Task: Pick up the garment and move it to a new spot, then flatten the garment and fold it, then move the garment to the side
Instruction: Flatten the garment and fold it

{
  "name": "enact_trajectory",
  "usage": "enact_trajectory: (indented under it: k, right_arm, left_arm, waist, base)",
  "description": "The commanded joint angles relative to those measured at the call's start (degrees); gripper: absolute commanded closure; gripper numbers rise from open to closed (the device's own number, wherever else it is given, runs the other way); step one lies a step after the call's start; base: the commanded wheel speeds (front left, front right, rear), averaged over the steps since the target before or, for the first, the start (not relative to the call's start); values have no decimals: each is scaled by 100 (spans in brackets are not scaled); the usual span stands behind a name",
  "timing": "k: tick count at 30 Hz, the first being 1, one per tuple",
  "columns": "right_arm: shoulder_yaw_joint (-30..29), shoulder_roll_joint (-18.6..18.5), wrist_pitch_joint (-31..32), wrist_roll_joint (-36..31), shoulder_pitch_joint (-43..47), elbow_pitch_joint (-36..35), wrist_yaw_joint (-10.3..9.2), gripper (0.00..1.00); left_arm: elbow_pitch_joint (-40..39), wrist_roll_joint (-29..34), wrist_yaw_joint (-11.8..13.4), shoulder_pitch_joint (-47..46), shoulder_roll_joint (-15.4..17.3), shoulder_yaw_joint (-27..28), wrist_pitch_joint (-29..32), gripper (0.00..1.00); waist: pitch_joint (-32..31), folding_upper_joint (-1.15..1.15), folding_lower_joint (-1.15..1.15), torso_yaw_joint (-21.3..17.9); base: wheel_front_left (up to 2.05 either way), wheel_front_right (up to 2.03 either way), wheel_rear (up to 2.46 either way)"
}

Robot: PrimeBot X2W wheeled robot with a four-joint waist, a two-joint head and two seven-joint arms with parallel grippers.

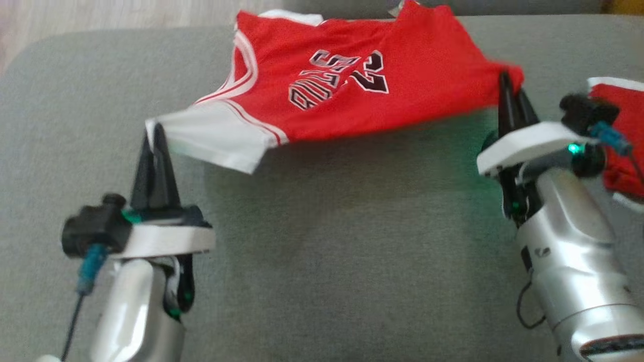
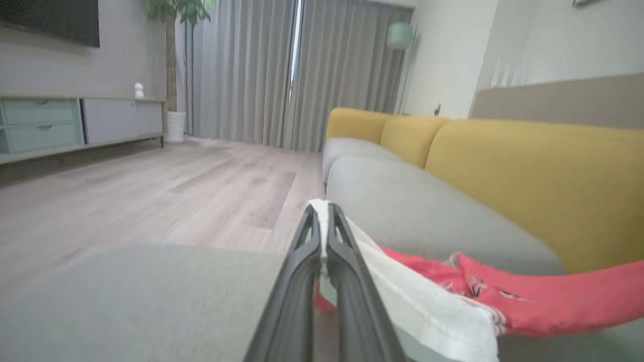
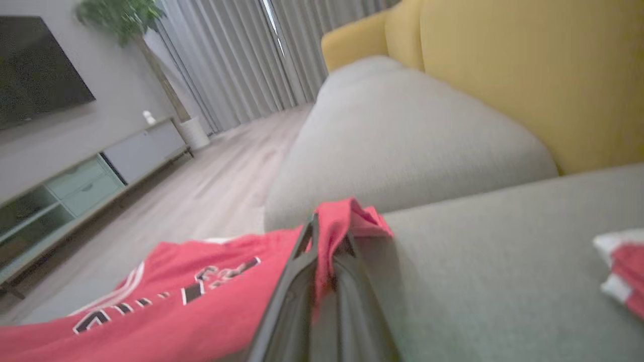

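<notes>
The garment (image 1: pixel 352 80) is a red basketball jersey with white trim and black lettering, stretched across the far half of the grey cushion (image 1: pixel 322 241). My left gripper (image 1: pixel 155 131) is shut on its white corner at the left, seen as pale cloth between the fingers (image 2: pixel 322 221). My right gripper (image 1: pixel 509 83) is shut on a red corner at the right, bunched over the fingertips (image 3: pixel 327 226). The near edge of the garment (image 3: pixel 191 291) hangs a little above the cushion between the two grips.
A second red and white garment (image 1: pixel 621 146) lies at the right edge, beside my right wrist. Yellow sofa backrests (image 2: pixel 528 166) rise behind the grey seats. Wooden floor (image 2: pixel 151 191) and a low cabinet (image 2: pixel 75 120) lie beyond the cushion's left edge.
</notes>
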Motion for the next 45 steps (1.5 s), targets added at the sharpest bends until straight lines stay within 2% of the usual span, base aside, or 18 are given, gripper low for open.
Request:
enact_trajectory:
  k: [1, 7, 11, 14, 17, 21, 26, 29, 33, 34, 39, 45]
  right_arm:
    - [244, -42, -86, 87, -47, -510, -4, 100]
    - [592, -691, -6, 300, 96, -2281, -4, 100]
    - [644, -1025, 314, 273, 147, -3423, -4, 100]
    - [552, -1155, 673, 237, 243, -4275, -4, 100]
    - [353, -1198, 1137, 152, 394, -5133, -4, 100]
    - [-25, -1052, 1831, -7, 623, -6171, -4, 100]
    - [-390, -796, 2544, -250, 671, -6836, -4, 100]
    - [-413, -734, 2718, -287, 569, -6776, -4, 100]
    - [-352, -583, 2790, -28, 11, -6174, -4, 100]
    - [-364, -517, 2761, 111, -208, -5934, -4, 100]
    - [304, -900, 2105, -105, -1696, -4377, -4, 100]
    - [592, -980, 1008, -380, -3340, -2364, -4, 100]
  left_arm:
    - [-354, -6, -31, -314, 105, 280, -70, 100]
    - [-1385, -66, -142, -683, 151, 583, -70, 100]
    - [-2157, -108, -172, -992, 245, 666, -20, 100]
    - [-2820, -129, -170, -1208, 334, 663, 251, 100]
    - [-3480, -179, -137, -1407, 391, 629, 676, 100]
    - [-4129, -265, -39, -1645, 437, 603, 1288, 100]
    - [-4213, -332, 9, -2147, 592, 668, 1807, 100]
    - [-3884, -441, -31, -2438, 644, 690, 1939, 100]
    - [-2683, -625, -171, -3180, 768, 725, 2047, 100]
    - [-2290, -578, -199, -3407, 837, 731, 2008, 100]
    - [-347, -227, -347, -4735, 1206, 710, 1428, 100]
    - [1334, 58, -399, -6314, 1426, 640, 532, 100]
  waist:
    - [-137, 0, 0, -137]
    - [-489, 0, 0, -389]
    - [-744, 0, 0, -521]
    - [-896, 0, 0, -609]
    - [-958, 0, 0, -664]
    - [-915, 0, 0, -715]
    - [-607, 0, 0, -729]
    - [-401, 0, 0, -711]
    - [153, 0, 0, -656]
    - [308, 0, 0, -639]
    - [896, 0, 0, -617]
    - [1184, 0, 0, -494]
  base:
    - [0, 0, 0]
    - [0, 0, 0]
    - [0, 0, 0]
    - [0, 0, 0]
    - [0, 0, 0]
    - [0, 0, 0]
    - [0, 0, 0]
    - [0, 0, 0]
    - [0, 0, 0]
    - [0, 0, 0]
    - [0, 0, 0]
    - [0, 0, 0]
